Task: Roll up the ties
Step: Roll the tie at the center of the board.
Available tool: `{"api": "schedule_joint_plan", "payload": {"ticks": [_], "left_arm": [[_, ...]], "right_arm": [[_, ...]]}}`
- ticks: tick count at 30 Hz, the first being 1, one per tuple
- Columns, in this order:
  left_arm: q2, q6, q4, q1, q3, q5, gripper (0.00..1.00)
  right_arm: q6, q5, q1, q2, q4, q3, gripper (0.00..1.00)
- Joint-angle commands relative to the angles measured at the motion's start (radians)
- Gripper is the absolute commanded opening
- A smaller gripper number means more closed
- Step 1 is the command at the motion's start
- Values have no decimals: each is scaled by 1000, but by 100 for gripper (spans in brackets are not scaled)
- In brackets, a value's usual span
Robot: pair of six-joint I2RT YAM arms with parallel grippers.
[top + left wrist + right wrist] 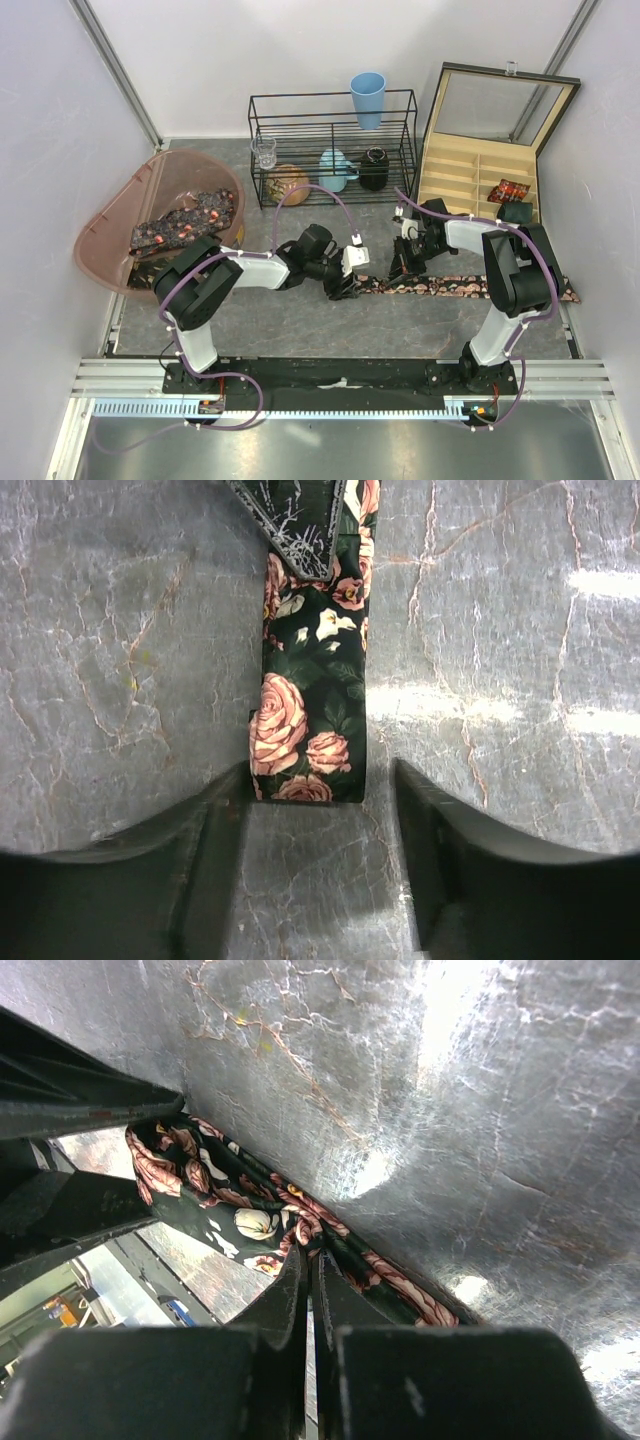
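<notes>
Grey marbled stone-look counter [300, 330] carries one long narrow black fabric necktie printed with pink roses [480, 288]. It lies flat, about midway between the near and far edges, and runs from the middle of the counter out to the right edge.

The left tool [320, 770] sits at the necktie's squared-off left end with its fingers spread. The cloth tip lies just between them, apart from both. The right tool [308, 1258] is a little further along the strip with its fingers pressed together. Its tips are at a rumpled, raised part of the fabric, but I cannot tell whether any cloth is caught between them.

At the left edge a translucent pink-brown plastic tub [165, 185] holds a heap of more patterned ties [185, 222]. A black wire rack [332, 97] stands along the far edge. In the far right corner an open tan box with dividers [450, 175] holds two small rolled ties [510, 190].

The step in hand looks like starting the roll on the flat necktie. No coil has formed at its left end yet. The next move probably calls for the left tool to close on that end and turn it over onto the strip, keeping the edges aligned, while the right tool steadies the length so it does not drag sideways.
</notes>
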Motion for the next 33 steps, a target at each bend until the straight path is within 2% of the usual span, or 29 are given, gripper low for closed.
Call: {"api": "schedule_joint_plan", "payload": {"ticks": [1,8,12,23,33], "left_arm": [[2,62,13,-1,31,34,57],[-20,18,61,-4,66,64,42],[-12,-19,74,-12,109,74,40],[127,-99,91,-59,241,65,42],[197,-57,22,-67,258,53,48]], "right_arm": [[-30,120,-1,38,43,-8,0],[-22,130,-1,47,48,-6,0],[-13,130,2,46,58,-6,0],[7,127,5,46,69,-8,0],[12,125,3,46,71,-9,0]]}}
